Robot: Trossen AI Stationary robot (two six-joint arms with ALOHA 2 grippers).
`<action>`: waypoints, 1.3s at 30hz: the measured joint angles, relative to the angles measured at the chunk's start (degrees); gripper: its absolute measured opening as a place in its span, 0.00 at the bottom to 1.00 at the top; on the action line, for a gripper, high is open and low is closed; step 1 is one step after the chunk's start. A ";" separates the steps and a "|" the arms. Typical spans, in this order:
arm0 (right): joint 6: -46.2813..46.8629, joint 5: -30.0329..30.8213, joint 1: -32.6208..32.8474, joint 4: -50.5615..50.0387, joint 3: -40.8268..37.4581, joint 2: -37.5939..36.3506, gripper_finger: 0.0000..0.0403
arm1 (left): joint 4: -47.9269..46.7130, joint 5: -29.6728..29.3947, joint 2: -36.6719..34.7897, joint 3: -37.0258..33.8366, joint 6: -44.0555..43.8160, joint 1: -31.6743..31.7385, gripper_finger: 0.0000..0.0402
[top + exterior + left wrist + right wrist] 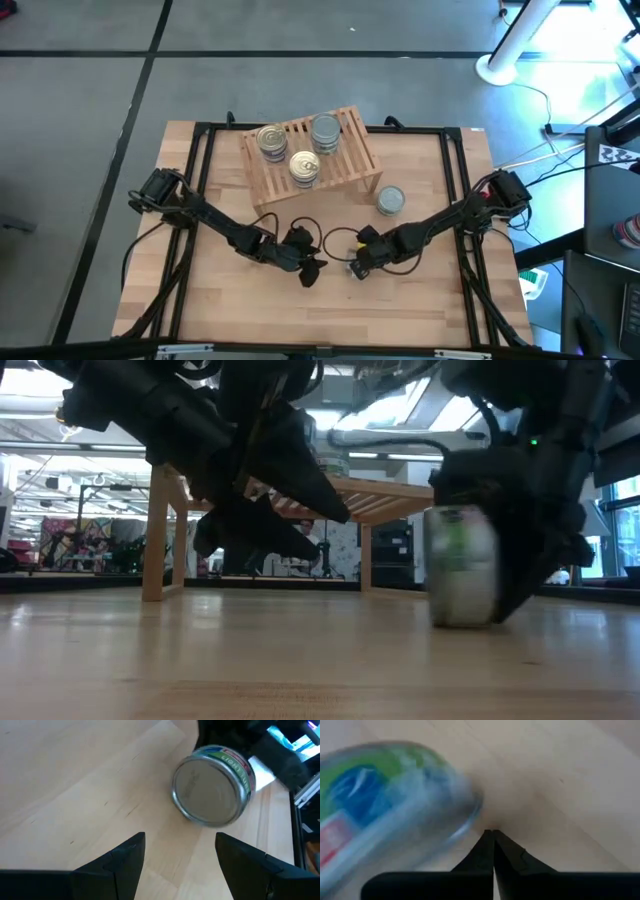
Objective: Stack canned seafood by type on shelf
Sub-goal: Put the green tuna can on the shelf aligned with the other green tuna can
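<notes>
On the shelf (pixel 352 160) three tin stacks (pixel 299 150), left gripper (pixel 312 268) spread empty, right gripper (pixel 357 265) clenched beside a tipped tin (pixel 214 786)

Left hand (pixel 312 270) fingers apart; right hand (pixel 355 268) fingers pressed together, both low.

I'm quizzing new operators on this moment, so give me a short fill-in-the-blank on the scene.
1. The right gripper has its fingers ___.
2. The left gripper is ___, with nothing between its fingers.
3. The tin in front of it lies on its ___ on the table.
4. The shelf carries ___ stacks of tins.

Missing: shut; open; side; three
</notes>
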 joint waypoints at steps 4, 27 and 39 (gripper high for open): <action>0.04 0.65 -0.15 -0.19 0.03 -0.11 0.01 | 0.86 -0.36 0.00 0.00 3.71 0.03 0.59; 0.25 -0.67 3.18 0.25 0.12 -0.20 0.01 | 7.62 -3.54 0.00 0.00 10.64 -5.28 0.59; 5.00 12.06 9.96 10.99 0.22 0.11 0.01 | 8.84 -8.03 0.00 0.89 12.46 -6.94 0.59</action>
